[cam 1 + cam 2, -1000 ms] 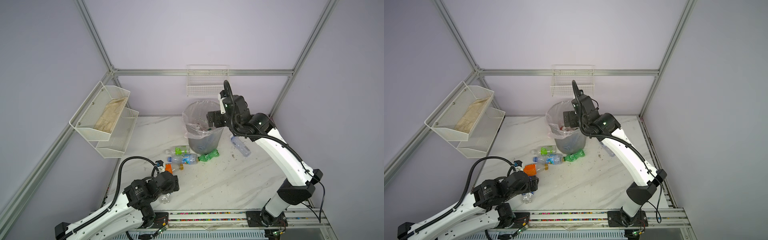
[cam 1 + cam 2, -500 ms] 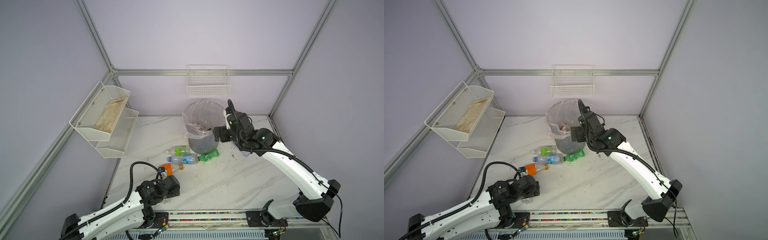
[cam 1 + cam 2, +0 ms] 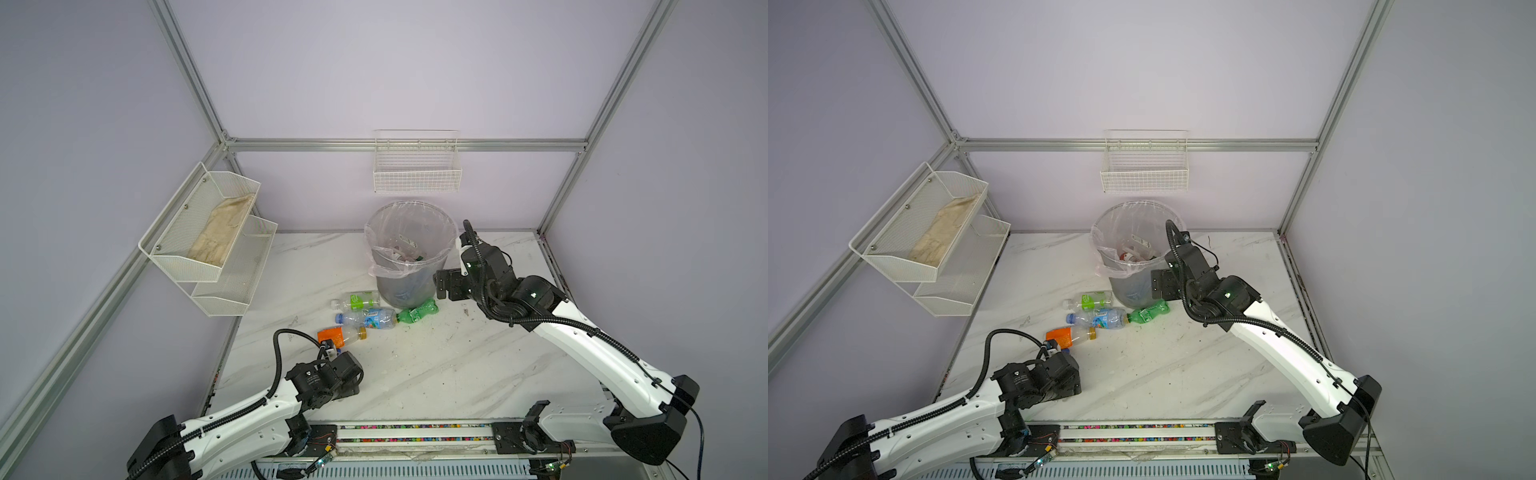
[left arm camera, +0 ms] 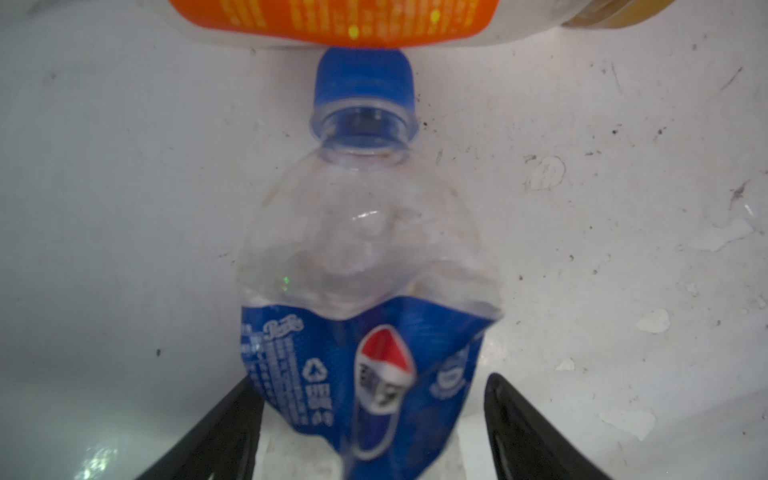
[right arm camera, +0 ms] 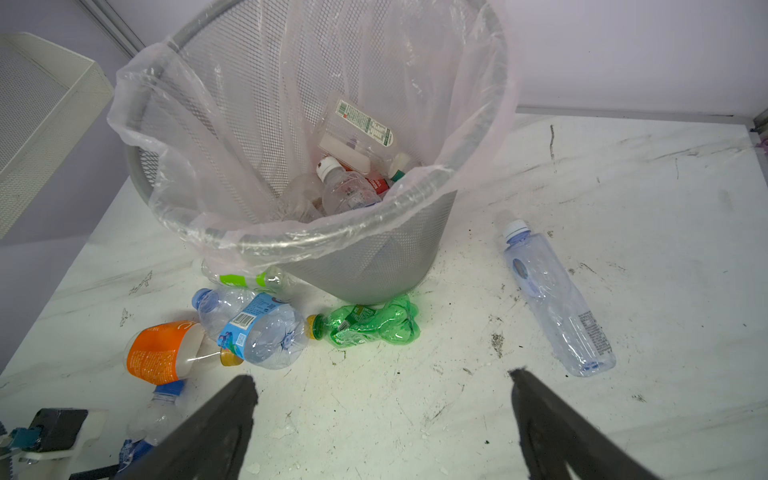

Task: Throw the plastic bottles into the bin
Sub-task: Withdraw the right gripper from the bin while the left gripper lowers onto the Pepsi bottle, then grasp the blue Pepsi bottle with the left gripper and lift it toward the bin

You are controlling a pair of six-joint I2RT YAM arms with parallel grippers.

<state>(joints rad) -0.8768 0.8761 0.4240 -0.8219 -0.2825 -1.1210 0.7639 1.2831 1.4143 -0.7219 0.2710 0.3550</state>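
In the left wrist view my left gripper (image 4: 370,378) is open astride a crumpled clear bottle with a blue label (image 4: 365,257). One finger touches the label and the other stands just off it. The bottle's blue cap touches an orange-label bottle (image 4: 332,20). The grey bin (image 3: 399,286) holds several bottles (image 5: 349,191). At its foot lie a green-label bottle (image 3: 358,300), a light-blue-label bottle (image 3: 368,318) and an all-green bottle (image 3: 417,312). A clear bottle (image 5: 557,299) lies on the bin's other side. My right gripper (image 3: 446,284) hangs open and empty beside the bin.
A white two-tier mesh shelf (image 3: 208,232) with a cloth in it juts from the left wall. A white wire basket (image 3: 417,174) hangs on the back wall above the bin. The arms' rail (image 3: 415,428) runs along the table's front edge.
My right gripper has come down from over the bin's rim to beside its upper part. My left gripper has sunk onto the blue-label bottle and its jaws have narrowed.
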